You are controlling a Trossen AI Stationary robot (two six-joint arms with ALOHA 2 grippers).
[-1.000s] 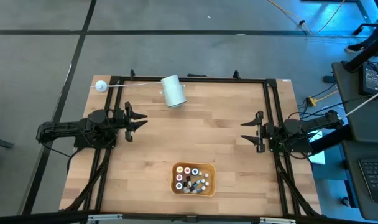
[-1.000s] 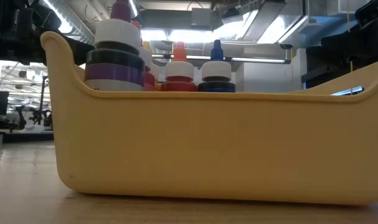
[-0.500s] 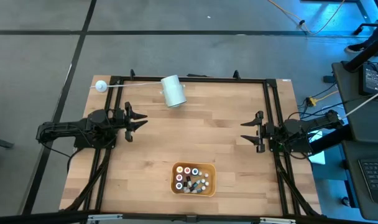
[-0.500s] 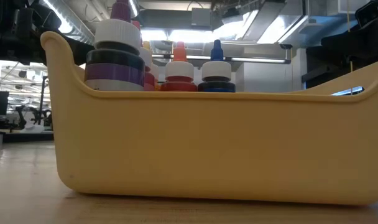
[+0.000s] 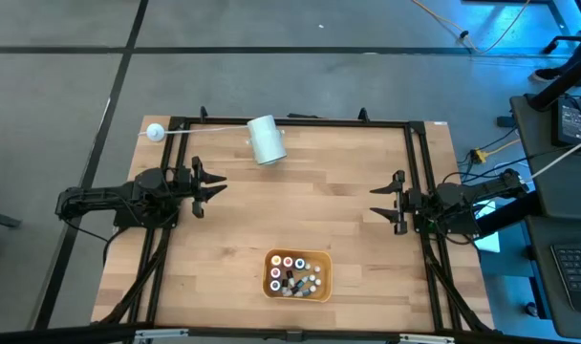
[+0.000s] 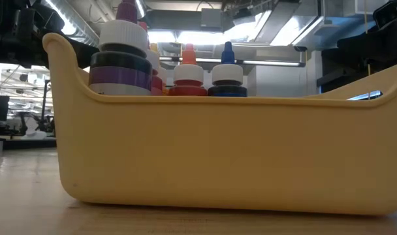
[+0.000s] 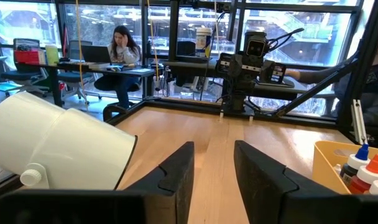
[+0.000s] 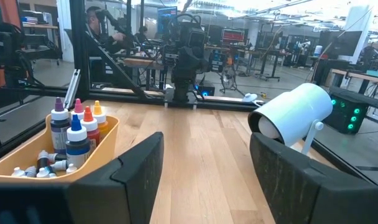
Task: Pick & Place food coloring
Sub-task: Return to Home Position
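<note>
Nothing has moved since a second ago: the left gripper (image 5: 217,186) waits at 9 o'clock with fingers apart, the food coloring bottles (image 5: 292,274) sit in the yellow bin (image 5: 298,298) at 6 o'clock, and the right gripper (image 5: 375,203) waits at 3 o'clock, fingers apart too. I think both arms are home and the job looks done, so nothing comes next. No words can be read.

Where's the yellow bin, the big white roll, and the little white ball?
yellow bin (image 6: 218,156): low view, front wall.
big white roll (image 5: 266,139): high view, its side.
little white ball (image 5: 155,132): high view, its middle.
</note>
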